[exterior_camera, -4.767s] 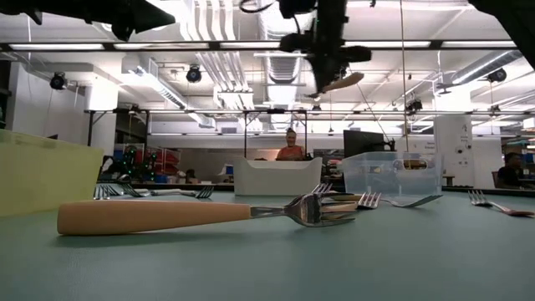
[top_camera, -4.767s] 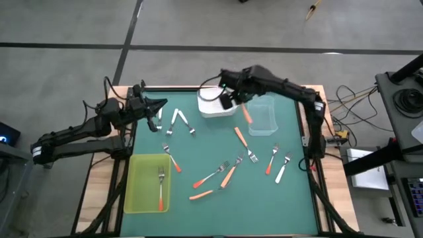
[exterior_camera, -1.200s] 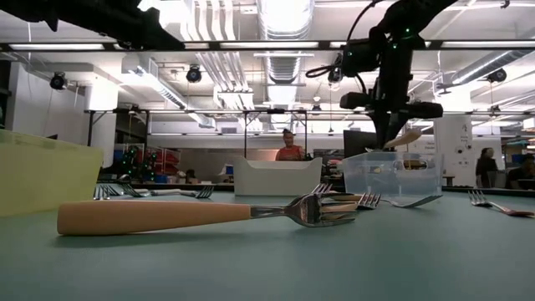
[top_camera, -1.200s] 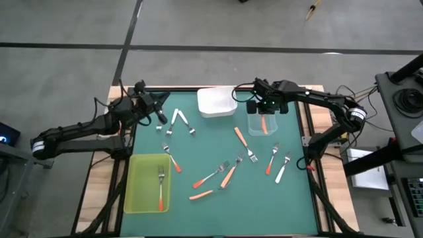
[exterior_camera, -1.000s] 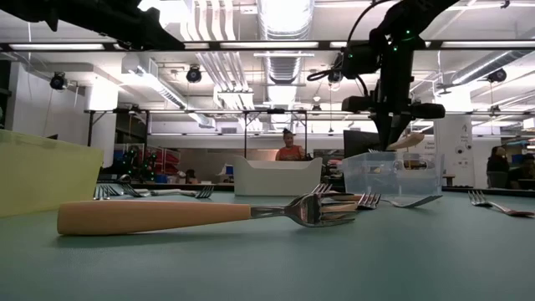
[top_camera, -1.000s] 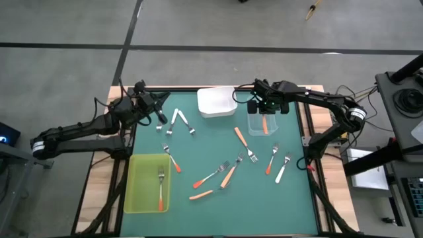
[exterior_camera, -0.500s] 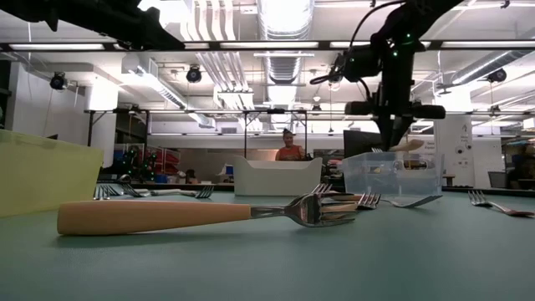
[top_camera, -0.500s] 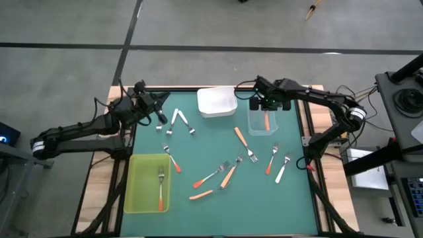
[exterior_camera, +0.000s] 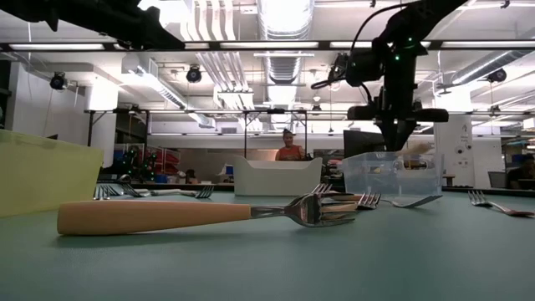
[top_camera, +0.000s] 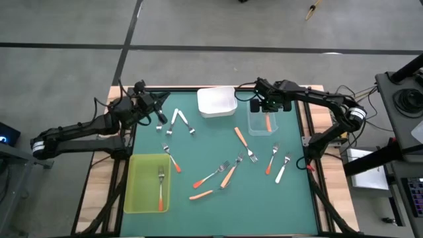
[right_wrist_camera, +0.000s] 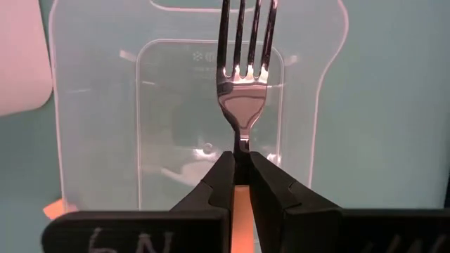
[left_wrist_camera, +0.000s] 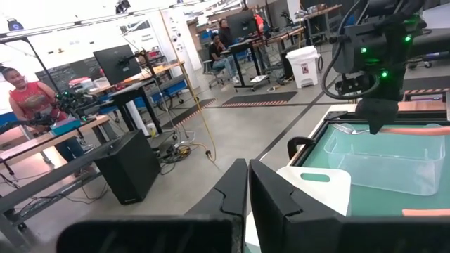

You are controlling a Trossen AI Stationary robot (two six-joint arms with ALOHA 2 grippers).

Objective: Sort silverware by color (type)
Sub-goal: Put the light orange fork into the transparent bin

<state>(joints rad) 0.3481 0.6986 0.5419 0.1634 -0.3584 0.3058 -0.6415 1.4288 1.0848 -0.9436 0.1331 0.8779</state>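
Right gripper (right_wrist_camera: 241, 172) was what we saw closed on the neck of a light orange fork (right_wrist_camera: 245, 70), held above the clear tray (top_camera: 262, 123) near the worktop's (top_camera: 218, 205) far right corner, tines out over the tray floor. We found the left gripper (top_camera: 160, 103) shut and empty at the far left edge. Other forks lay scattered across the middle of the worktop, and one red-orange fork (top_camera: 160, 188) lay in the yellow-green tray (top_camera: 135, 198) at the near left.

fork (right_wrist_camera: 244, 77) above clear tray (top_camera: 262, 123) | white tray (top_camera: 217, 102) just left | loose forks (top_camera: 225, 173) mid-table
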